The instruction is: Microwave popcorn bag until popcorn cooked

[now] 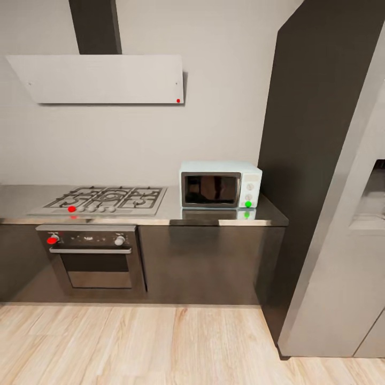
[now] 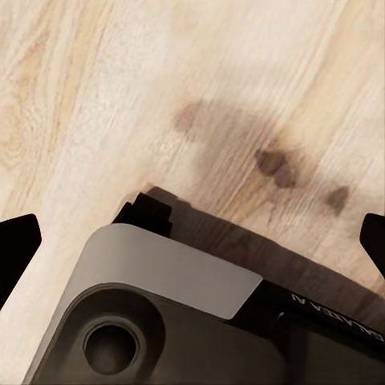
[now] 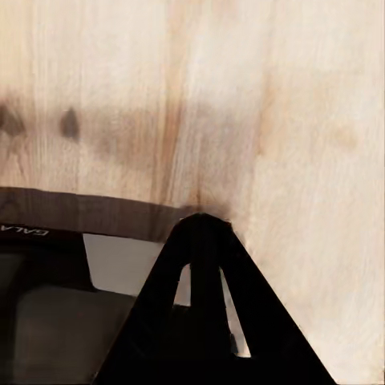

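The pale mint-blue microwave (image 1: 220, 184) stands on the grey metal countertop (image 1: 171, 213) at its right end. Its dark glass door is closed and a green dot glows on its white panel. The popcorn bag is out of view. In the left wrist view my left gripper (image 2: 192, 241) hangs over the pale wood floor, open wide, with one dark fingertip (image 2: 18, 245) at each side edge and nothing between them. In the right wrist view my right gripper (image 3: 202, 228) is shut on nothing, its fingers meeting in a dark point above the floor.
A gas hob (image 1: 104, 199) lies left of the microwave, over a built-in steel oven (image 1: 93, 256) and under a white slanted hood (image 1: 101, 78). A tall dark cabinet (image 1: 313, 123) and a steel fridge (image 1: 342, 240) close off the right. Wood floor (image 1: 139, 342) lies before the counter.
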Robot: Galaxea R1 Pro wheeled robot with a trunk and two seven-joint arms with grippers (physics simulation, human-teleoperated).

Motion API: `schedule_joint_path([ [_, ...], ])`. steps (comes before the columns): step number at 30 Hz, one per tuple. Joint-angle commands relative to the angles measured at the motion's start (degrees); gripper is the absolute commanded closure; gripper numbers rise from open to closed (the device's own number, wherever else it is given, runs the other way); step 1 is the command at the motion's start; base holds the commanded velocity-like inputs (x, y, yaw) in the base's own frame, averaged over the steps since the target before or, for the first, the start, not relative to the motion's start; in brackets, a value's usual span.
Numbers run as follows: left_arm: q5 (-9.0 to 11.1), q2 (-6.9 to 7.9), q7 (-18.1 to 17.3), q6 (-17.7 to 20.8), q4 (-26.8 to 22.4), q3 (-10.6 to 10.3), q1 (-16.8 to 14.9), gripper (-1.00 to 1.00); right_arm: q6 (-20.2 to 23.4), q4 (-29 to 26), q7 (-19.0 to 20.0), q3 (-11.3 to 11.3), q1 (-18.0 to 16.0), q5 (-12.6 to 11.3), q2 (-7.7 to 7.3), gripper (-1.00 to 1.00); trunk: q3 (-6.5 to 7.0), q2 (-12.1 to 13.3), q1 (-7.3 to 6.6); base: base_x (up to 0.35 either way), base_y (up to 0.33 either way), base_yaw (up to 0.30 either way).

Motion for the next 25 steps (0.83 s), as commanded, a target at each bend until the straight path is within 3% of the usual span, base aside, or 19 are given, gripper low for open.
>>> schedule_joint_path([
  [1, 0.27, 0.06, 0.32, 0.08, 0.02, -0.48, -0.04, -1.0, -0.38, 0.16, -0.99, -0.6, 0.75, 0.31, 0.06, 1.0, -0.05, -0.03, 0.0, 0.0, 0.0, 0.0],
  [8, 0.19, 0.26, 0.52, 0.08, 0.02, -0.48, -0.04, -1.0, -2.93, 0.23, -2.55, -1.1, 3.61, -0.61, 0.3, 1.0, -0.05, -0.03, 0.0, 0.0, 0.0, 0.013],
  [17, 0.06, 0.19, 0.56, -0.2, -0.05, -0.56, -0.04, -1.0, -3.04, 0.23, -2.67, -1.18, 3.86, -0.61, 0.13, 1.0, -0.05, -0.03, 0.0, 0.0, 0.0, 0.246],
  [20, 0.02, 0.87, 0.6, 0.15, 0.01, -0.71, 0.38, -1.0, -3.17, 0.23, -2.74, -1.19, 4.65, -0.67, 0.29, 1.0, -0.02, -0.03, 0.0, 0.0, 0.0, 0.233],
  [25, -0.34, 1.36, 0.69, -1.03, -0.93, -0.73, 1.45, -1.0, -3.83, -0.74, -3.15, -0.93, 6.06, -0.15, 0.9, 1.0, -0.02, -0.03, 0.0, 0.0, 0.0, 0.019],
])
